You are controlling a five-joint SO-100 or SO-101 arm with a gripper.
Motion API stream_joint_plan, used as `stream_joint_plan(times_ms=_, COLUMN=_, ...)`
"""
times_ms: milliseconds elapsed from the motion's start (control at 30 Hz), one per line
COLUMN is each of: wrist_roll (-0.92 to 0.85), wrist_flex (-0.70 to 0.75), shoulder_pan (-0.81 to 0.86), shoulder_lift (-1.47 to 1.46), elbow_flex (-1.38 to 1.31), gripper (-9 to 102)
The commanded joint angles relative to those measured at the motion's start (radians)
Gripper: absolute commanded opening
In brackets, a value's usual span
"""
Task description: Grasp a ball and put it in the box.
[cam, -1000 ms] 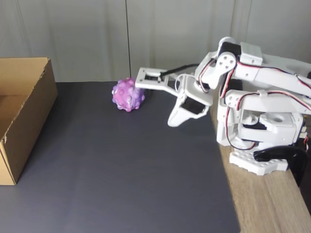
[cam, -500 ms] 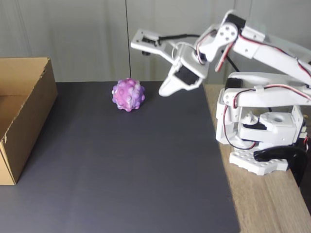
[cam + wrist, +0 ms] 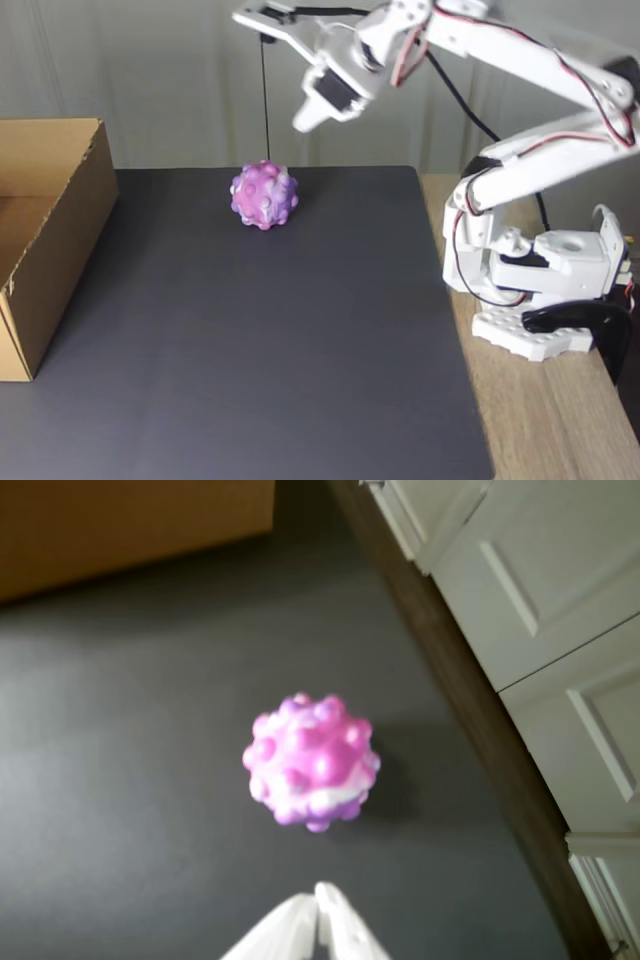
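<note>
Ball (image 3: 264, 196): on dark mat, ungrasped, well right of box (image 3: 45, 235) in fixed view. Gripper (image 3: 318, 920): raised above ball, fingertips pressed together, empty. Grasp, carry, drop all outstanding.

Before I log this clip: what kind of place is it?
Likely a home desk setup: a wooden tabletop with a dark mat, and white panelled cabinet doors beside it.
</note>
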Motion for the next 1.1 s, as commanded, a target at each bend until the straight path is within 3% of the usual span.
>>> stream_joint_plan(times_ms=0, wrist_roll=-0.008, wrist_flex=-0.044, shoulder_pan=0.011, shoulder_lift=-0.091, elbow_flex=-0.106, gripper=0)
stream_joint_plan(times_ms=1067, wrist_roll=-0.064, wrist_flex=-0.324, shoulder_pan=0.032, shoulder_lift=-0.54, elbow_flex=-0.101, gripper=3)
